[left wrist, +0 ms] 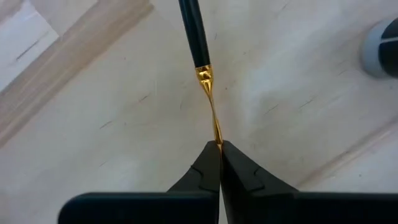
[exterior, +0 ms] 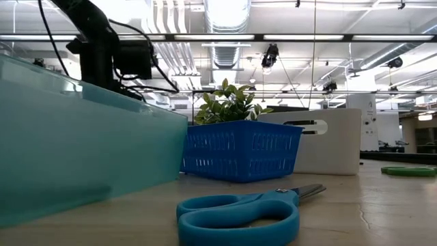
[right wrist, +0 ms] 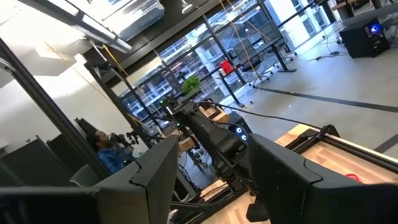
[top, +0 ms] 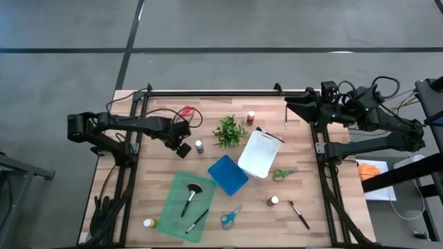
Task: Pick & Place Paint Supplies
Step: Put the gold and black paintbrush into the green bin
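Note:
A thin brush point(left wrist: 194, 37) with a black handle and a gold ferrule lies over the wooden table left of centre. My left gripper point(top: 183, 148) points down at it and is shut on it point(left wrist: 219, 147). A small bottle point(top: 199, 146) stands just right of that gripper. A green tray point(top: 173, 207) near the front holds a broad brush point(top: 191, 194) and a thin one point(top: 197, 220). Blue scissors point(top: 231, 217) lie right of the tray. My right gripper point(top: 292, 106) hangs high at the far right, open point(right wrist: 211, 186), nothing between its fingers. My left gripper pinches the thin gold tip of the brush's ferrule point(left wrist: 217, 132) between its two fingertips, coming from above and pointing down. The black handle runs away from the fingers along the wood. Whether the brush rests on the table or is lifted clear, I cannot tell.
A blue basket point(top: 228, 174) and a white bin point(top: 260, 153) sit mid-table, a leafy plant point(top: 229, 131) behind them. Red scissors point(top: 187, 111), green scissors point(top: 284, 173), a red-capped bottle point(top: 250, 117), a white-capped bottle point(top: 274, 201), a yellow-capped bottle point(top: 148, 223) and a brush point(top: 299, 214) lie scattered.

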You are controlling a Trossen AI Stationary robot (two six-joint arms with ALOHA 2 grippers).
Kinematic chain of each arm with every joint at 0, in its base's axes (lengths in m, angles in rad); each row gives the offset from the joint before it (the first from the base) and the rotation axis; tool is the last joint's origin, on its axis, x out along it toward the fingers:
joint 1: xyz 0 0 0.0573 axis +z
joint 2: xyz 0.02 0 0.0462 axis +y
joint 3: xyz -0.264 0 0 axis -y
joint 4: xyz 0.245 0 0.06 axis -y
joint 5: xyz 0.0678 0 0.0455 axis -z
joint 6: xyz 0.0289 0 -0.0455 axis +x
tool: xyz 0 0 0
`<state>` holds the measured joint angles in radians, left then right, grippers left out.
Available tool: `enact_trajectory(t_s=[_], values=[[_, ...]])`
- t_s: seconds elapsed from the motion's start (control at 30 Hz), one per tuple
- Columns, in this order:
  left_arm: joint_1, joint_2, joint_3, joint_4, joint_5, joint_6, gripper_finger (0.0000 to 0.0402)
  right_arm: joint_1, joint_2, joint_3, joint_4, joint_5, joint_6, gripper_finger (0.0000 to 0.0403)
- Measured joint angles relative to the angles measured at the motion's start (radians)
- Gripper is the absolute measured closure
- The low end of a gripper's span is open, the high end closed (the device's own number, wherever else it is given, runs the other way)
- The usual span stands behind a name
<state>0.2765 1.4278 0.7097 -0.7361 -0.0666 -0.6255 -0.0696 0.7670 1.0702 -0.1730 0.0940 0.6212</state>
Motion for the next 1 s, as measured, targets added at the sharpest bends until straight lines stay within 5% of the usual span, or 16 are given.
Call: enact_trajectory(t_s=[0.23, 0.5, 0.77, 1.0], values=[[0.003, -0.027, 0.000, 0.000, 0.055, 0.025, 0.0400, 0.000, 0.000, 0.000, -0.002, 0.002, -0.009, 0.0211], [-0.075, -0.260, 0.004, -0.043, 0.340, 0.054, 0.0401, 0.000, -0.001, 0.000, -0.002, 0.002, 0.004, 0.0211], [-0.340, -0.595, 0.004, -0.130, 0.348, -0.302, 0.0401, 0.000, 0.001, 0.000, -0.003, 0.002, 0.005, 0.0211], [-0.740, -0.579, 0.004, 0.070, 0.197, -0.630, 0.0401, 0.000, 0.000, 0.000, -0.002, 0.002, 0.005, 0.0211]])
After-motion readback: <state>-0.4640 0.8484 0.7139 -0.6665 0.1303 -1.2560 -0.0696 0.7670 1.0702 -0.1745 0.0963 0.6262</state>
